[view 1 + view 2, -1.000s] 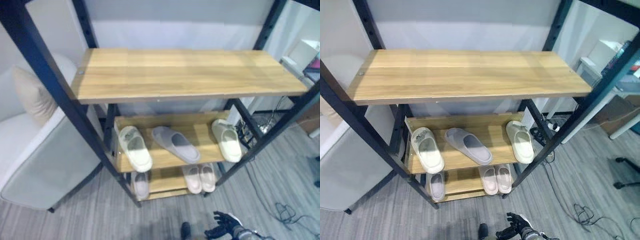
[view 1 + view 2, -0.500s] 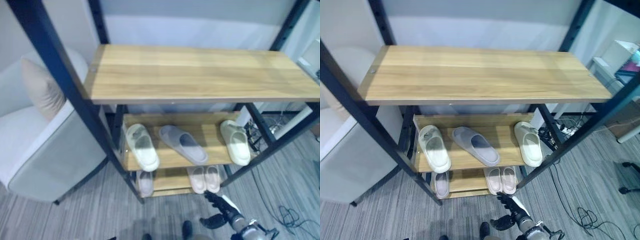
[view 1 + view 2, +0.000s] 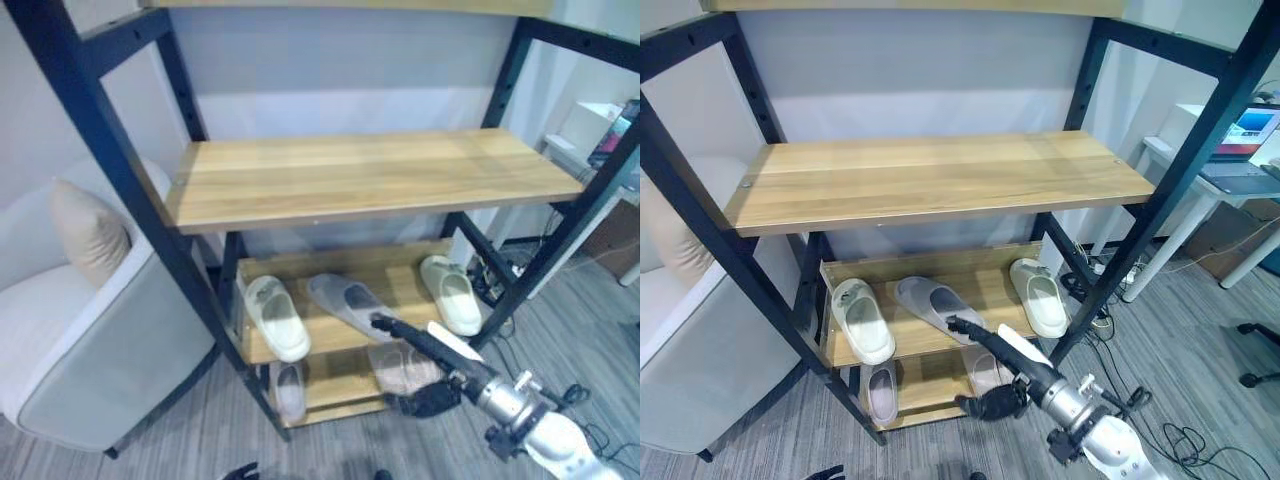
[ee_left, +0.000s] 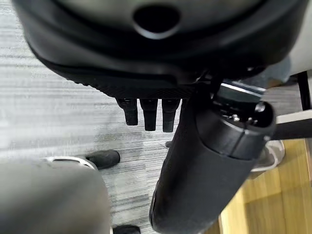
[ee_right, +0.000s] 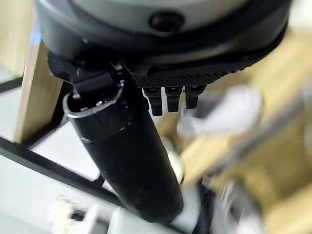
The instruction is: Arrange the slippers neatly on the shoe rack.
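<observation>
Shoe rack (image 3: 370, 180), middle shelf: cream slipper (image 3: 276, 318), skewed grey slipper (image 3: 350, 304), cream slipper (image 3: 450, 293); right hand (image 3: 420, 342), fingers straight, holding nothing, reaching at the grey one, which likely needs grasping and squaring; left hand (image 4: 151, 114), fingers relaxed, idle.

The wide wooden shelf (image 3: 370, 175) overhangs the lower shelf (image 3: 350, 300), where a grey slipper (image 3: 345, 300) lies between two cream ones, while black side posts (image 3: 545, 255) and an armchair (image 3: 80, 340) hem the rack's sides.
</observation>
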